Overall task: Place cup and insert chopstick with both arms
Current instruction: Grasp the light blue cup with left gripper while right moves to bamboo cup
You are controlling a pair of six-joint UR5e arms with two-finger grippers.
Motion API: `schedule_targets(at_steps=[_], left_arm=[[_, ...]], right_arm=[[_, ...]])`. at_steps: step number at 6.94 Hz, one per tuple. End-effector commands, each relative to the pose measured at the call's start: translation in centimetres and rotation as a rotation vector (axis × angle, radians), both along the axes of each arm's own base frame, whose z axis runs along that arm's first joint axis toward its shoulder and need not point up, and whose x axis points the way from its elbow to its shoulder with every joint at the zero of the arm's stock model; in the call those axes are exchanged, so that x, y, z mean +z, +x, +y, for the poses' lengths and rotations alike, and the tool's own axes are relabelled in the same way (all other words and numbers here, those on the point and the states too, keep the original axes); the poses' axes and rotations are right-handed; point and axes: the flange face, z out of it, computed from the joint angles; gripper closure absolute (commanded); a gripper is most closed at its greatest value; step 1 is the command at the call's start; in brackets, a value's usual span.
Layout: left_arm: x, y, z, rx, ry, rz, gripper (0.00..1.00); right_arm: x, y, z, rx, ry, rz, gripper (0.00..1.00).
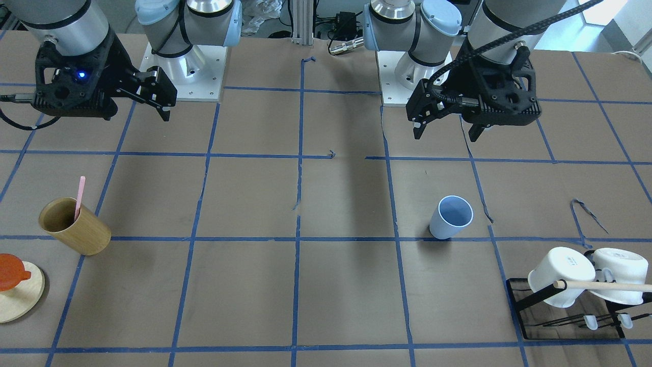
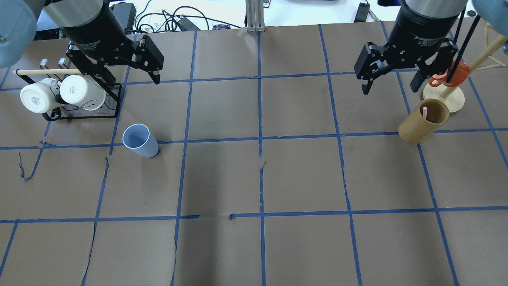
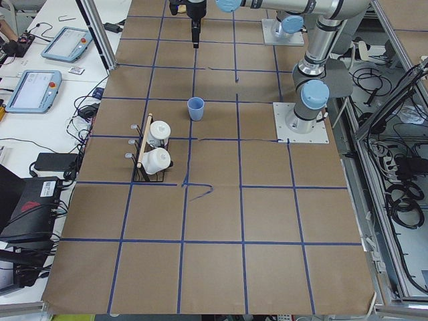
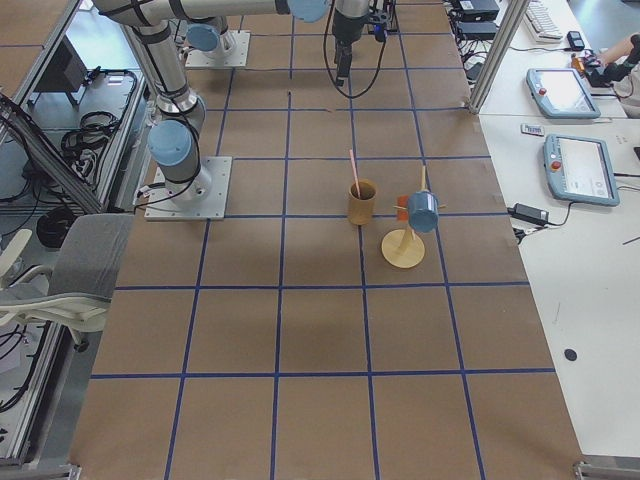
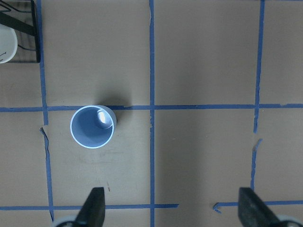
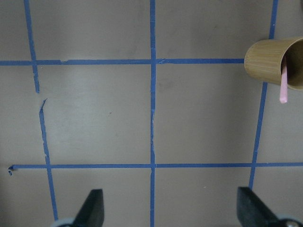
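Nothing grasped: left pincer and right pincer hover spread. Likely next: left straddles the cup, right the chopstick.

Both arms are raised high and stand well apart. The left arm points straight down, and the left hand has its fingers spread wide. The right arm hangs the same way, the right hand likewise parted wide, fingers pointing down.
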Motion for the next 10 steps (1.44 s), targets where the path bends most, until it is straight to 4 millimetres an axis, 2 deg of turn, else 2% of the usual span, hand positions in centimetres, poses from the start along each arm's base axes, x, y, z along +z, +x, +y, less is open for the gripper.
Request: schedule_targets(at_steps=[1, 2, 3, 4, 5, 6, 7, 8, 9, 10], left_arm=[[-0.2, 0.1, 0.0, 0.002, 0.004, 0.0, 0.0], [-1.1, 0.5, -0.8, -0.006, 0.019, -0.005, 0.0], [-3.2, 1.2, -2.3, -0.085, 0.042, -0.004, 0.0], [-8.9, 1.4, -4.6, -0.112, 0.038, -0.007, 0.0], [-15.1, 1.7, -5.0, -0.114, 0.031, -0.029, 0.0], [-20.1, 2.3, -5.0, -0.115, 0.006, -0.097, 0.0], [-23.2, 2.8, -4.1, -0.149, 0.053, -0.098, 0.0], [-25.2, 4.4, -3.1, -0.125, 0.099, -0.094, 0.0], [-25.9, 4.8, -1.8, -0.115, 0.117, -0.103, 0.0], [-26.4, 4.8, -1.4, -0.111, 0.13, -0.11, 0.0]], right_arm=[[0.2, 0.0, 0.1, -0.009, -0.005, 0.005, 0.0], [0.2, -0.1, 0.1, -0.014, -0.004, 0.008, 0.0], [-0.2, -0.1, 0.1, -0.01, 0.013, 0.009, 0.0], [0.4, -0.3, 0.3, 0.0, -0.006, 0.012, 0.0], [0.3, -0.6, 0.2, -0.003, -0.005, 0.014, 0.0], [0.0, -1.3, -0.5, 0.021, -0.017, 0.026, 0.0], [0.3, -3.5, -1.5, 0.079, -0.064, 0.07, 0.0], [-0.5, -6.8, -2.8, 0.143, -0.085, 0.067, 0.0], [-2.1, -10.1, -3.4, 0.188, -0.106, 0.06, 0.0], [-3.7, -12.7, -3.7, 0.223, -0.13, 0.072, 0.0]])
